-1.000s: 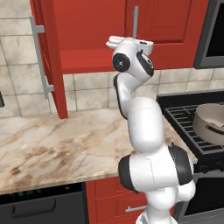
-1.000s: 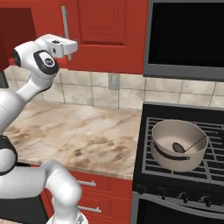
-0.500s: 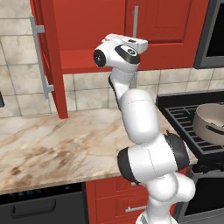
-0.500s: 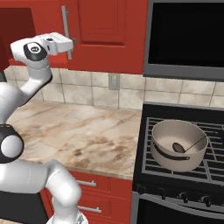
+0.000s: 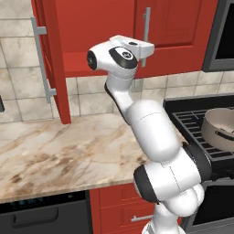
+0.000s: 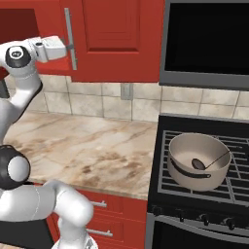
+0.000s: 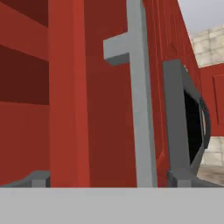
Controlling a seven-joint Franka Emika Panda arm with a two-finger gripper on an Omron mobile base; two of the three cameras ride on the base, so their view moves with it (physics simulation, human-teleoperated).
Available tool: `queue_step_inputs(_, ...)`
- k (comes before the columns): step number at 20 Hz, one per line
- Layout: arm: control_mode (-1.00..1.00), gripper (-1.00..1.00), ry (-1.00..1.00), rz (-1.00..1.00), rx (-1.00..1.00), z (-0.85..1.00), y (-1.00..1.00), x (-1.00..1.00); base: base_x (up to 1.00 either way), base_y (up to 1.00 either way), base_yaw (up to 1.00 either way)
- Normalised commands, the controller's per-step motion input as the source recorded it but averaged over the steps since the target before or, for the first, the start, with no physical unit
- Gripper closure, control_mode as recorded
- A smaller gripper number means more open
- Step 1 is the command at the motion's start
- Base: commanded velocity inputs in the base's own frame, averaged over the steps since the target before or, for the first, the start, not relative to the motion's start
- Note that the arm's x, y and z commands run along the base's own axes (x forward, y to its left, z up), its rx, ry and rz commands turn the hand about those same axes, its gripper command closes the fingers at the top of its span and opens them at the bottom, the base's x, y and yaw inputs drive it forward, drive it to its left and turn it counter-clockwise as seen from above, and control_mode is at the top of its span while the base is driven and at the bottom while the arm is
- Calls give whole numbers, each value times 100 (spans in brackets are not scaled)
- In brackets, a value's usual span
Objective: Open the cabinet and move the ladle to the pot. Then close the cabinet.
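With the ladle [image 6: 209,162] already lying in the pot [image 6: 198,160] on the stove, we have our pincer [image 6: 67,47] spread by the cabinet [image 5: 114,32], whose left door [image 5: 49,59] remains to be closed.

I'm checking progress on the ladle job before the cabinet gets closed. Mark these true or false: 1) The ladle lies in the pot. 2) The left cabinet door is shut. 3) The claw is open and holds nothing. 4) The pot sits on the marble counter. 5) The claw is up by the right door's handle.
1) True: the ladle lies inside the pot.
2) False: the left door of the cabinet stands swung open.
3) True: the claw is open, with nothing between its fingers.
4) False: the pot sits on the stove grate, to the right of the counter.
5) True: the claw is at the right door's bar handle.
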Motion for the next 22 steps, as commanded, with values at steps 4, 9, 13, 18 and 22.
queue_step_inputs(4, -100, -100, 0, -1, 6, 37, 0, -94, 0, 0, 0)
queue_step_inputs(9, -100, -100, 0, 0, 7, 29, 0, -70, 0, 0, 0)
queue_step_inputs(13, -100, -100, 0, 6, 13, 17, 3, -69, 0, 0, 0)
queue_step_inputs(18, -100, -100, 0, 23, 14, 4, 32, -83, 0, 0, 0)
queue_step_inputs(22, -100, -100, 0, 32, 11, 0, 53, -97, 0, 0, 0)
